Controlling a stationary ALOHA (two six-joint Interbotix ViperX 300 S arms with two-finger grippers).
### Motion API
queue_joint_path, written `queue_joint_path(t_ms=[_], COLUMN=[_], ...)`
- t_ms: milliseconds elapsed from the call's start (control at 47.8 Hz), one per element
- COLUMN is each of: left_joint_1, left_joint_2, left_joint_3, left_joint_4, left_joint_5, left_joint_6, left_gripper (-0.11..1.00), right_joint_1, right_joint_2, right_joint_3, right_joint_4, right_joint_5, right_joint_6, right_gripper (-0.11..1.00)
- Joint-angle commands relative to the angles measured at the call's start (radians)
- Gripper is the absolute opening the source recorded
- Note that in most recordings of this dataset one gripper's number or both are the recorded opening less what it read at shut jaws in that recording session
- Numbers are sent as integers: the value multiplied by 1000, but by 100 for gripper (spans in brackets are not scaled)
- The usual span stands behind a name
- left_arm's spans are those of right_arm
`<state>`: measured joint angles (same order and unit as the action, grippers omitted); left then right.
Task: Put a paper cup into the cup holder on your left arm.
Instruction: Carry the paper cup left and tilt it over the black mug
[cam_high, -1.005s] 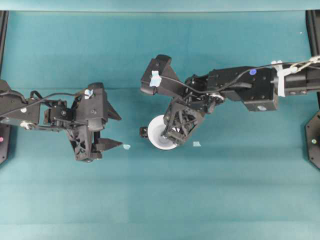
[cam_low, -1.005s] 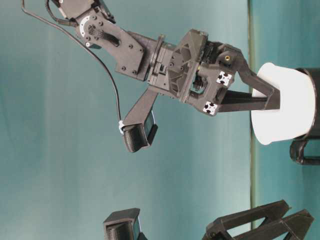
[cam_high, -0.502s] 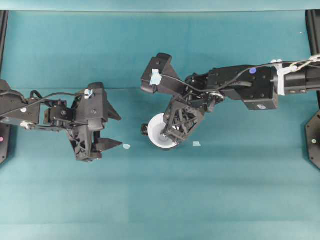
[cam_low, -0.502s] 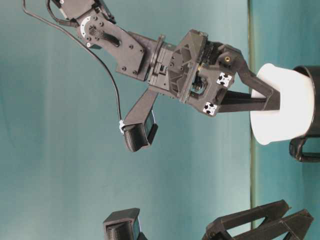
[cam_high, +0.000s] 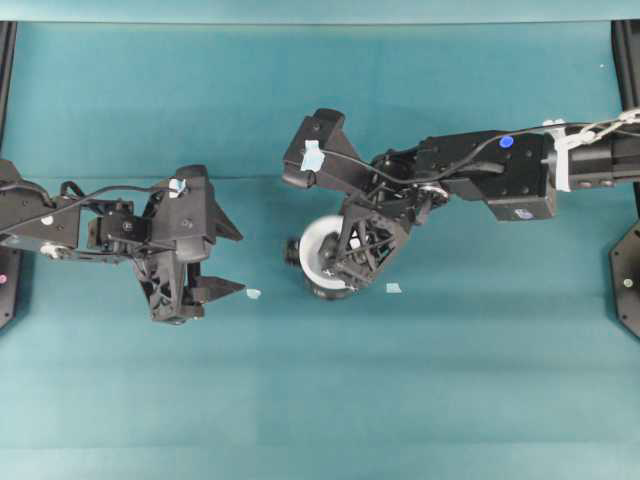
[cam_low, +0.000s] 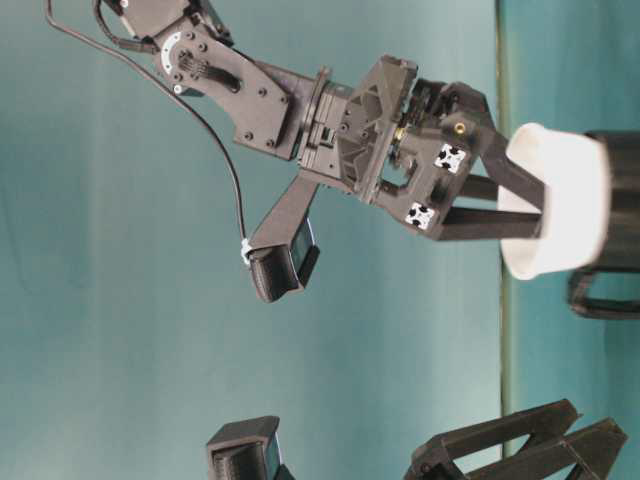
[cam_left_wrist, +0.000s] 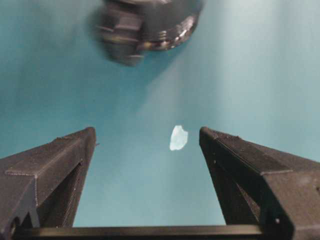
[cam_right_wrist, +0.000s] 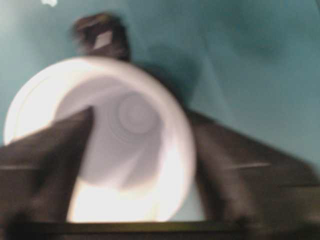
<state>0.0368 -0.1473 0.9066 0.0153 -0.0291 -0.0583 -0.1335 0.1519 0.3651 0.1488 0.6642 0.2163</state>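
Observation:
The white paper cup (cam_high: 314, 249) stands upright, seated in the glossy black cup holder (cam_low: 624, 200) near the table's middle, its rim and upper wall sticking out. The holder's knob (cam_high: 291, 250) points left. My right gripper (cam_high: 338, 262) hangs over the cup with its jaws open. In the blurred right wrist view one finger (cam_right_wrist: 55, 150) lies across the cup's mouth (cam_right_wrist: 131, 117) and the other stands outside the wall with a gap. My left gripper (cam_high: 240, 262) rests open and empty well to the left. Its view has the holder (cam_left_wrist: 150, 22) ahead.
Two pale tape scraps lie on the teal cloth, one (cam_high: 253, 293) just off the left fingertips and one (cam_high: 393, 287) right of the cup. The right arm's wrist camera (cam_high: 312, 150) juts out behind the cup. Black frame posts (cam_high: 628, 270) stand at both side edges.
My right gripper has gone from shut on the cup's wall to open. The cup has sunk deeper into the black holder. The left arm has not moved.

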Motion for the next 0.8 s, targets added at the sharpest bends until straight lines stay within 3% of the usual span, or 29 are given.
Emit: queue_joint_path(t_ms=[0,774], left_joint_1=[2,6], left_joint_2=[-2,-2], left_joint_3=[-17,-17], left_joint_4=[0,0], left_joint_5=[-8,-6], left_joint_6=[-2,-2], left_gripper=[92,92], right_joint_1=[-3,-3], right_joint_2=[-31,-63], right_joint_3=[-6,-6], right_joint_4=[-2,-2], right_joint_5=[-2,3], right_joint_6=[-11,-26], right_gripper=[80,83])
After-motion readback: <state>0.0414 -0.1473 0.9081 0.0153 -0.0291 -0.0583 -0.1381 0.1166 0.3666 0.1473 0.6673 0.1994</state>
